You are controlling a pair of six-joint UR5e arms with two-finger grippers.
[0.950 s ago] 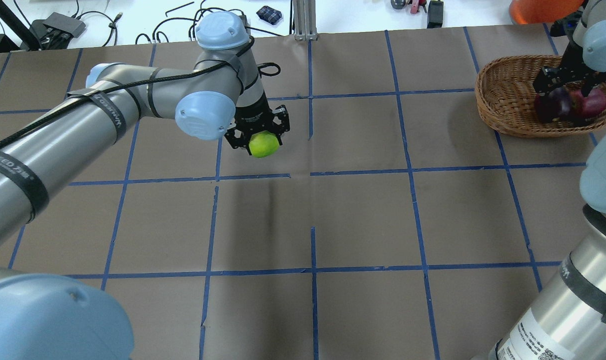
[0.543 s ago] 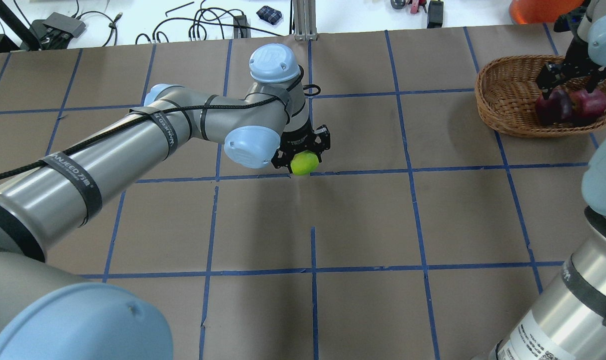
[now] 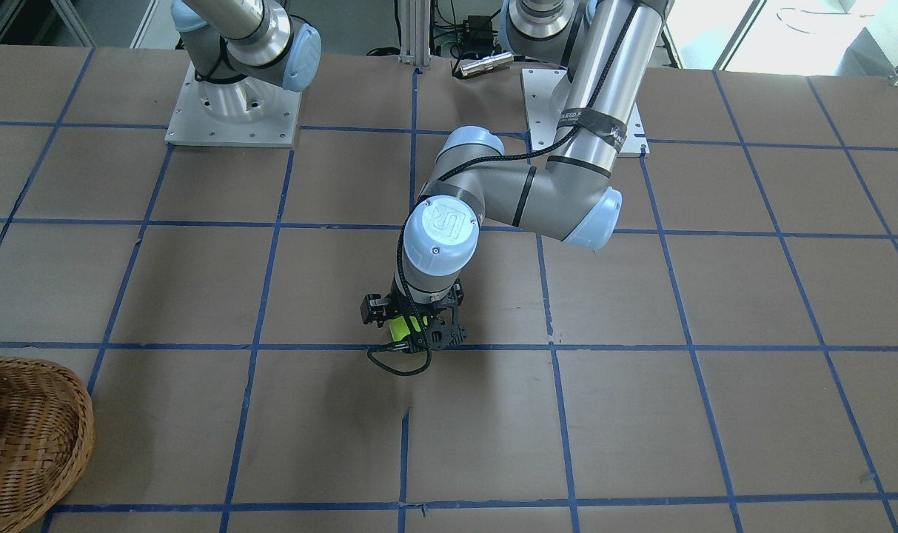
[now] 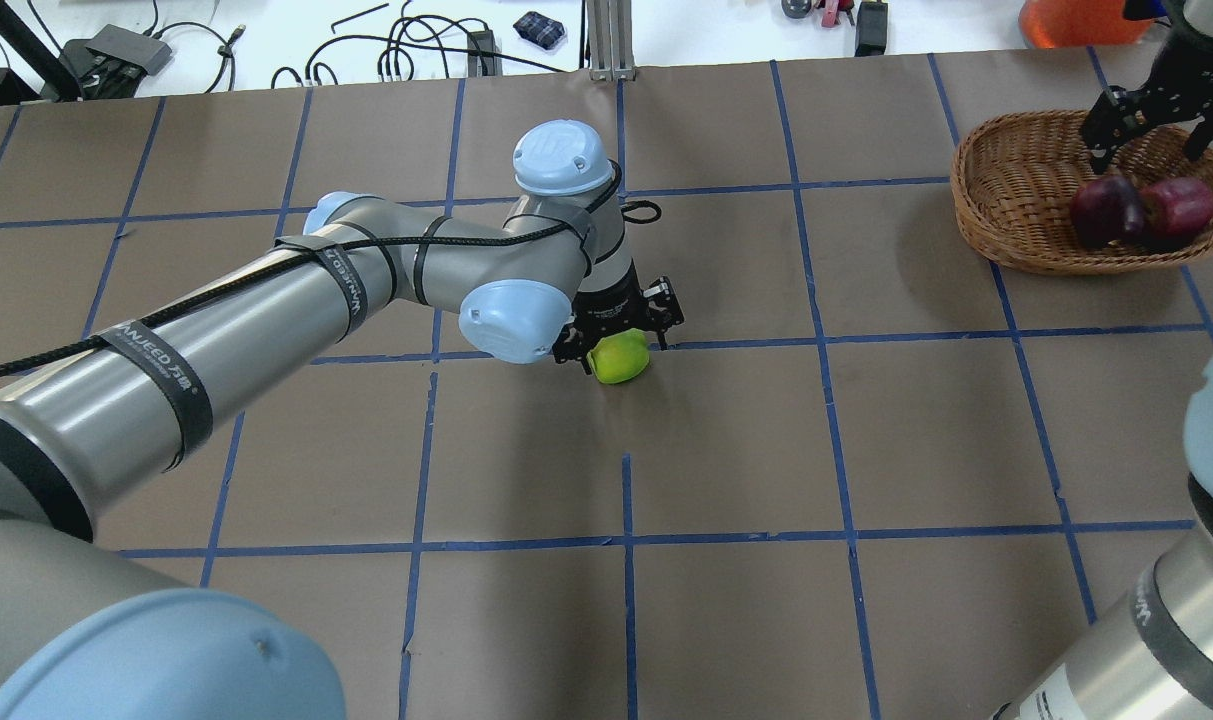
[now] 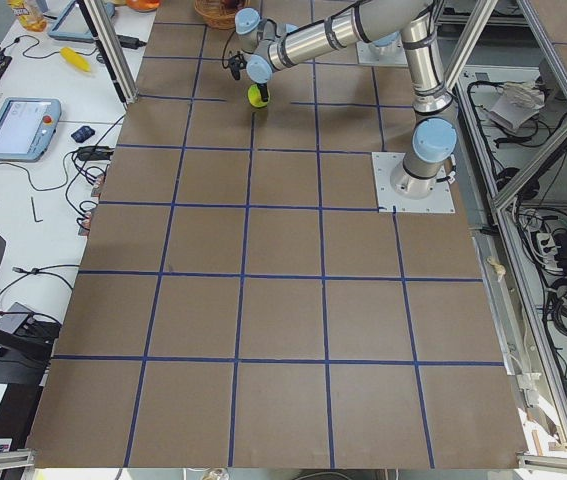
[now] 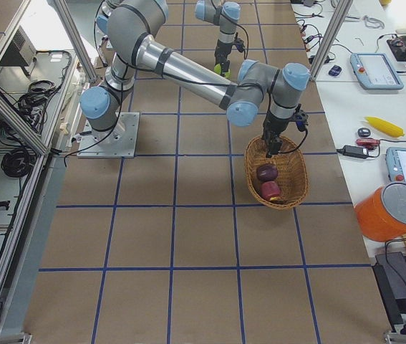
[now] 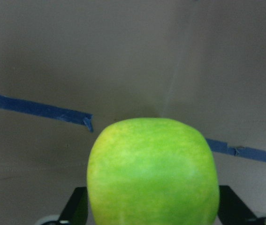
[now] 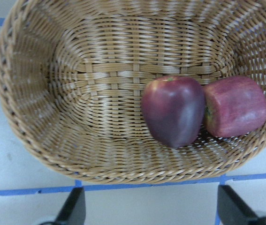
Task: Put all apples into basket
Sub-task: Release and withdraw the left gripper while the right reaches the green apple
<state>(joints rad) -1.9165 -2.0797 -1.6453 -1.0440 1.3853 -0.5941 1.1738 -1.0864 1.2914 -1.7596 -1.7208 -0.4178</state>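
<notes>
My left gripper (image 4: 621,340) is open just above the lime green apple (image 4: 618,357), which lies at a blue tape line near the table's middle. The apple fills the left wrist view (image 7: 152,171) and shows under the wrist in the front view (image 3: 400,328). The wicker basket (image 4: 969,190) stands at the far right. In it lie the dark maroon apple (image 4: 1106,210) and the red apple (image 4: 1178,205), touching each other. My right gripper (image 4: 1156,112) is open and empty above the basket's far rim. Its wrist view looks down on the basket (image 8: 11,93) and on the maroon (image 8: 172,110) and red (image 8: 236,112) apples.
The brown table carries a grid of blue tape (image 4: 846,450). An orange container (image 4: 1076,20) stands just behind the basket. Cables (image 4: 406,50) and an aluminium post (image 4: 606,40) lie past the far edge.
My left arm has carried the green apple to the right and nearer, and lower. My right gripper has let go of the maroon apple and risen out of the basket.
</notes>
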